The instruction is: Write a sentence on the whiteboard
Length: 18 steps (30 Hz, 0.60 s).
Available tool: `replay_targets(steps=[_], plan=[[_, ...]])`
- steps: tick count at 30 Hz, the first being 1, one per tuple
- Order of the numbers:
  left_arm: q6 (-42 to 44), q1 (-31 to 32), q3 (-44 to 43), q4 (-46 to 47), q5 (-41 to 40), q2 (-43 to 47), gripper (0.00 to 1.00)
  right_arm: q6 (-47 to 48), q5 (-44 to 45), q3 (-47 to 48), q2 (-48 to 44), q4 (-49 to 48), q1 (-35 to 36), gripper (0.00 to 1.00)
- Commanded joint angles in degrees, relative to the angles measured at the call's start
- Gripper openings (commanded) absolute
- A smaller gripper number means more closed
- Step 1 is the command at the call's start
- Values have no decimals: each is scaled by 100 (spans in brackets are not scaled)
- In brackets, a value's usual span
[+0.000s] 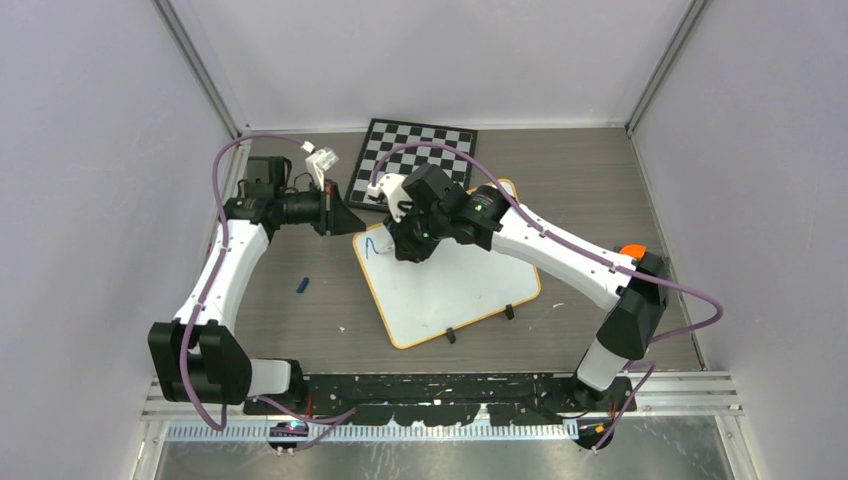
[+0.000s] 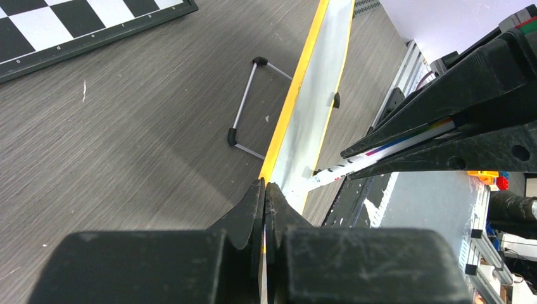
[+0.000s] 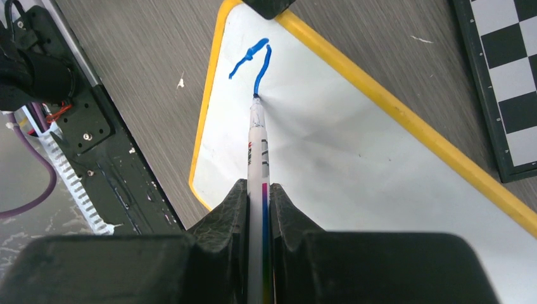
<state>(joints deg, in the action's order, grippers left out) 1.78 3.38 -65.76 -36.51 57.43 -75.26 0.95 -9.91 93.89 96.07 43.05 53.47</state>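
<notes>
We see the flat white rectangular whiteboard [image 1: 460, 285] with its thin orange-yellow rim at the middle of the grey wood-grain table [image 1: 600, 180]. It is turned at an angle between the two arms, its far edge just beside the black-and-white checkered chessboard [image 1: 415, 150]. Two small black clips sit on its near edge.

The left gripper [image 2: 265, 187] has its black fingers pressed together on the board's rim at the left corner. That corner is lifted off the table.

The right gripper [image 3: 258, 190] has its fingers closed narrowly around a slim white marker [image 3: 258, 136] with a rainbow stripe. The marker's tip touches the white surface near that same corner, at the end of a short curling blue stroke [image 3: 259, 63].

From the left wrist we see a thin grey wire stand [image 2: 250, 95] with black corner pieces on the table beside the rim. A small blue piece [image 1: 301, 285] lies on the table left of the board, well apart from it.
</notes>
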Motion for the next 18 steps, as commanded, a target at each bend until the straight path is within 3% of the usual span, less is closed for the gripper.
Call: replay_targets(steps=[1, 8, 15, 18], plan=[[107, 77, -92, -195, 41, 38, 0, 46, 110, -129, -306, -51, -21, 0], [179, 102, -124, -260, -1, 9, 1, 92, 181, -20, -289, -51, -21, 0], [289, 102, -183, -454, -53, 16, 16, 124, 231, 266, -199, -50, -135, 0], [312, 106, -183, -481, -65, 27, 18, 150, 242, 366, -169, -44, -184, 0]])
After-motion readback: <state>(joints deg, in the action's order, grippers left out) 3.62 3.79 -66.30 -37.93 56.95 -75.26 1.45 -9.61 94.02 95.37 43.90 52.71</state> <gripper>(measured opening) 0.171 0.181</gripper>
